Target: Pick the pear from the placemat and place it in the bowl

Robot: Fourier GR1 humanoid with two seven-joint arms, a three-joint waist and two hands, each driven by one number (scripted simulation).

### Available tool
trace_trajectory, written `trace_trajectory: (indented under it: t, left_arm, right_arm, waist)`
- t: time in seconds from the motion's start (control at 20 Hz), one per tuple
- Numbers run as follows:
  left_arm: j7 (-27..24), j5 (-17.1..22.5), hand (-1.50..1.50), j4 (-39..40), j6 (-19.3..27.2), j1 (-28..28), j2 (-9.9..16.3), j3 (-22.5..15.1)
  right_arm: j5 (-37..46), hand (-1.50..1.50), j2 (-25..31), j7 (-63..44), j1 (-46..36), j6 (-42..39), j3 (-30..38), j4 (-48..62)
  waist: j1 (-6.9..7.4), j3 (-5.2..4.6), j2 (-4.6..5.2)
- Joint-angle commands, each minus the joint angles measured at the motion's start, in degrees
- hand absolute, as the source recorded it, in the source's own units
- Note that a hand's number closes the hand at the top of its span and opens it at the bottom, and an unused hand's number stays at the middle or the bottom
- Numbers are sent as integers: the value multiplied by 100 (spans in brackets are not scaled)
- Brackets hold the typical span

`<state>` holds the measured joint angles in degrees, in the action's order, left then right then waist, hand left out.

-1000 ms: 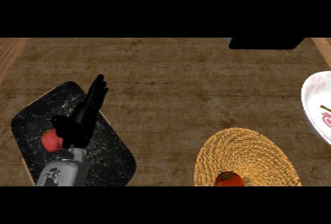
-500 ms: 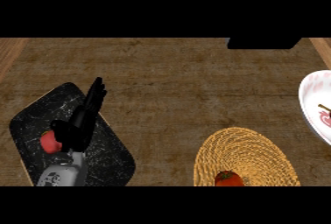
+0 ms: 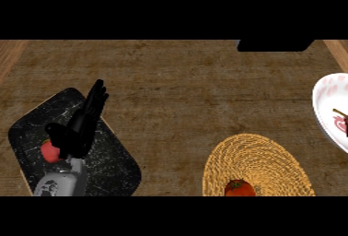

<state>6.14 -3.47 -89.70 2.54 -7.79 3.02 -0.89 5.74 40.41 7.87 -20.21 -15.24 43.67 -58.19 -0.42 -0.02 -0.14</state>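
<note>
One hand shows, my left hand [image 3: 76, 133], rising from the lower edge on its grey forearm [image 3: 61, 183] over a dark placemat [image 3: 115, 161] on the wooden desk [image 3: 183, 87]. Its black fingers [image 3: 95, 99] stretch out straight and close together, pointing up and away from me, and they hold nothing. Just below the fingers, tucked against the thumb side of my palm, sits a small red fruit [image 3: 49, 151], which I take for the pear; it lies on the placemat and the hand partly hides it. I cannot tell whether the thumb touches it. Well off to the right of the fingers lies a round woven mat [image 3: 262, 156] with a red tomato [image 3: 239, 188] at its near edge. Further right still, cut by the view's edge, is the white bowl [image 3: 325, 101].
</note>
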Motion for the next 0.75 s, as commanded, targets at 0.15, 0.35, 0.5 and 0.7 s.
trace_trajectory:
  t: [0.15,0.35,0.5,0.7]
  left_arm:
    - [-100,-86,0,107,21,-47,-39,-40]
    - [-260,-130,0,272,55,-137,-128,-77]
    - [-78,19,0,-312,-137,328,41,-39]
    - [-83,-37,0,-68,-123,178,29,-1]
  right_arm:
    - [-1010,-150,389,66,844,-1187,634,11]
    - [-1217,-150,256,710,1321,-1476,772,166]
    - [-1449,-150,448,527,1509,-1793,829,89]
    - [-1370,-150,403,867,1569,-1746,620,305]
  waist:
    - [-15,1,3]
    - [-8,1,9]
    - [20,1,2]
    - [34,1,12]
